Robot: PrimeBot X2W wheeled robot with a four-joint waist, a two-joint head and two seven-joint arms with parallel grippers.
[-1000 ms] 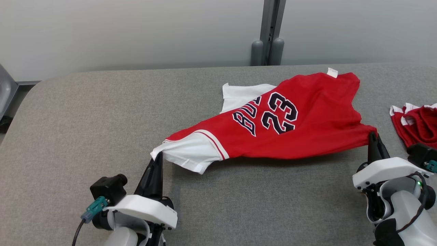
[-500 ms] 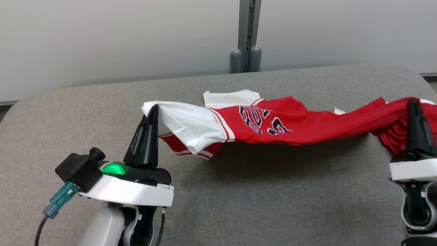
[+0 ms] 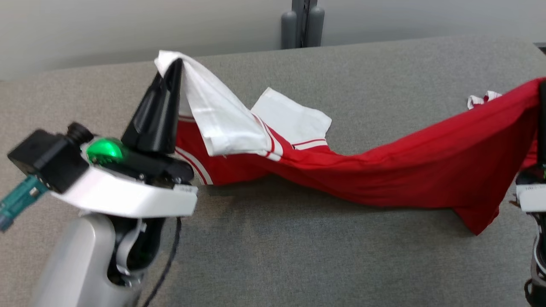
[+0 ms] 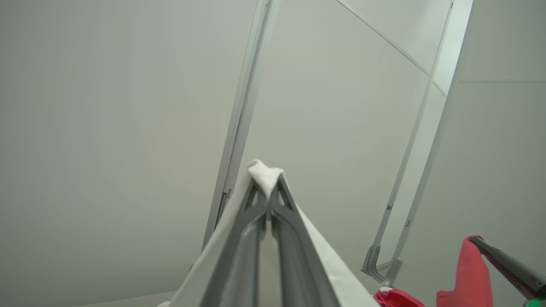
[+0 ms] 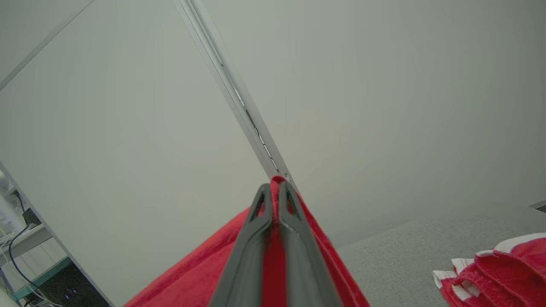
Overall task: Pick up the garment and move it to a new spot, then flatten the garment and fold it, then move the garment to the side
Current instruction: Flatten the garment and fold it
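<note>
Right, my left hand (image 3: 177,64) is up high over the table (image 3: 298,256). Its two dark fingers point up and away from me and are pinched tight on a white sleeve corner of the garment (image 3: 405,170). In the left wrist view a tuft of white cloth pokes out past the closed tips. Over at the right edge of the head view, my right hand (image 3: 542,102) is raised too, fingers upright, clamped on the red cloth. The right wrist view shows red fabric squeezed between the fingers and draping down both sides. The garment hangs stretched between the two hands and sags low in the middle, though I cannot tell whether it touches the table there. A loose red corner dangles below the right hand. A second red-and-white piece (image 5: 503,264) lies bunched on the table beyond it.
</note>
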